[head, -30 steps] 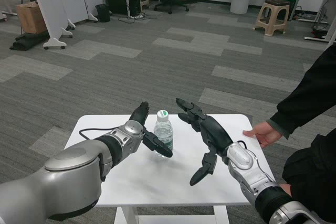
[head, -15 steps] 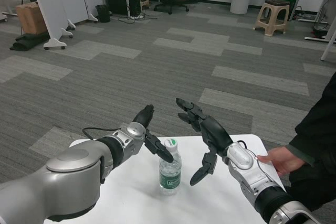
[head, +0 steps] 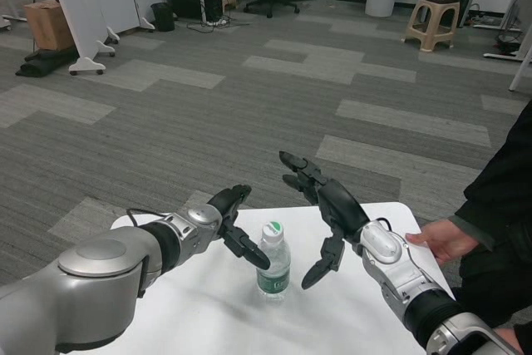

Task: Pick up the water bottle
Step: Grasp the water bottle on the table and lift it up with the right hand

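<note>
So the water bottle (head: 273,260) with the green-and-white cap is standing upright on the white table (head: 199,322), about the middle of it. The left robot hand (head: 231,224) sits at the bottle's 10 o'clock with fingers apart, one fingertip right by the neck but gripping nothing. The right robot hand (head: 322,209) hovers at 2 o'clock, fingers spread and empty, and a person's hand (head: 444,241) rests on the table edge at 3 o'clock.

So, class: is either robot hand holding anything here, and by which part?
Nothing is clearly held. The left hand is beside the water bottle, its fingers near the cap; the right hand hangs open, apart.
</note>
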You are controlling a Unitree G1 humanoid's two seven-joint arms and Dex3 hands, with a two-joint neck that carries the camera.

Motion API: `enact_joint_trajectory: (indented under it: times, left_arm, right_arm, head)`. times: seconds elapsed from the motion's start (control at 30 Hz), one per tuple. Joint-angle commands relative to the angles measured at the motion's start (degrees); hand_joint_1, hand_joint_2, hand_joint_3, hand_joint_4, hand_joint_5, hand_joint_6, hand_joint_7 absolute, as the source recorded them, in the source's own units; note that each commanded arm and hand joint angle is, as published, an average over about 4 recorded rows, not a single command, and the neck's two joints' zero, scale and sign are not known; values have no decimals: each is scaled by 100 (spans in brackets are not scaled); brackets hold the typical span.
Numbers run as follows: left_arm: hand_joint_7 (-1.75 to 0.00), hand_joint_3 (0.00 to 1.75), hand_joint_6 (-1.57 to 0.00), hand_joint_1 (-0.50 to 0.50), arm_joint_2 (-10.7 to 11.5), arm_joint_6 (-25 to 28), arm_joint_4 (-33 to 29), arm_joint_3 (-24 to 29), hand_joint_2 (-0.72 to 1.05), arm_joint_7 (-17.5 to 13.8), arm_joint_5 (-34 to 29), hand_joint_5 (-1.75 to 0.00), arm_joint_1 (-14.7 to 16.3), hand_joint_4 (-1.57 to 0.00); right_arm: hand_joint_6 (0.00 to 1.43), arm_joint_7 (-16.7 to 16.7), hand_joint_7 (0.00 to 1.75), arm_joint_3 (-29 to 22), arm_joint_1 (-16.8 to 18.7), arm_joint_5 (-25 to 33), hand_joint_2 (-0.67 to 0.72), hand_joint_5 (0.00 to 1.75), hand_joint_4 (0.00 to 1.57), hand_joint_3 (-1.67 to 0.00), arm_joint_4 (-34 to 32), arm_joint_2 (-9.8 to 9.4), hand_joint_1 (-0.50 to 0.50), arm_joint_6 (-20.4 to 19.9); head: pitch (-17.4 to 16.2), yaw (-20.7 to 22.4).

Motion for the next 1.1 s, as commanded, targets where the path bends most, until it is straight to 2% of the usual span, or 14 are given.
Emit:
enact_joint_trajectory:
  times: [0.03, 0.2, 0.33, 0.4, 0.5, 0.63, 0.8, 0.9, 0.97, 1.03, 1.1]
  left_arm:
    - [0, 9, 0, 50, 247, -80, -109, 154, -19, -290, -15, 0, 112, 0]
    - [0, 9, 0, 50, 533, -151, -298, 328, -15, -714, -15, 0, 266, 0]
    - [0, 9, 0, 50, 779, -370, -412, 253, 5, -1088, -10, 0, 319, 0]
    - [0, 9, 0, 50, 876, -511, -456, 187, 7, -1202, -10, 0, 341, 0]
    - [0, 9, 0, 50, 944, -858, -522, 126, 12, -1253, -8, 0, 398, 0]
    - [0, 9, 0, 50, 946, -1447, -579, 77, 49, -1237, 3, 0, 525, 0]
    - [0, 9, 0, 50, 915, -1706, -579, 77, 65, -1198, 3, 0, 613, 0]
    - [0, 9, 0, 50, 891, -1873, -579, 77, 74, -1143, 5, 0, 653, 0]
    - [0, 9, 0, 50, 869, -1957, -579, 77, 87, -1114, 12, 0, 664, 0]
    - [0, 9, -5, 50, 851, -1998, -579, 75, 100, -1103, 29, 0, 666, 0]
    - [0, 9, -15, 50, 838, -2014, -577, 51, 105, -1101, 55, 0, 666, 0]
  right_arm:
    - [0, -16, 9, -53, 3, 28, 60, 39, 0, -48, -43, -31, -4, 28]
    - [0, -16, 7, -67, 14, 28, 60, 39, 0, -48, -43, -26, -6, 28]
    - [0, -16, 7, -71, 14, 28, 60, 39, 0, -48, -43, -22, -6, 28]
    - [0, -16, 7, -75, 18, 28, 60, 39, 0, -48, -43, -22, -5, 28]
    - [0, -16, 7, -75, 23, 28, 60, 39, 0, -48, -41, -22, -6, 28]
    - [0, -16, 7, -75, 23, 28, 60, 39, 0, -48, -35, -17, -7, 28]
    - [0, -16, 9, -75, 31, 28, 60, 39, 0, -48, -35, -13, -5, 28]
    - [0, -16, 7, -75, 31, 28, 60, 39, 0, -48, -35, -13, -7, 28]
    - [0, -16, 7, -73, 31, 28, 60, 39, 0, -48, -35, -15, -8, 28]
    - [0, -16, 7, -71, 31, 28, 60, 39, 0, -48, -35, -17, -8, 28]
    - [0, -16, 7, -73, 31, 28, 60, 39, 0, -48, -35, -15, -6, 28]
  head:
    - [-8, 17]
    - [-11, 1]
    - [-38, 5]
    - [-66, 17]
    - [-75, 19]
    - [-126, 23]
    - [-125, 22]
    - [-125, 22]
    - [-139, 26]
    - [-147, 29]
    - [-145, 21]
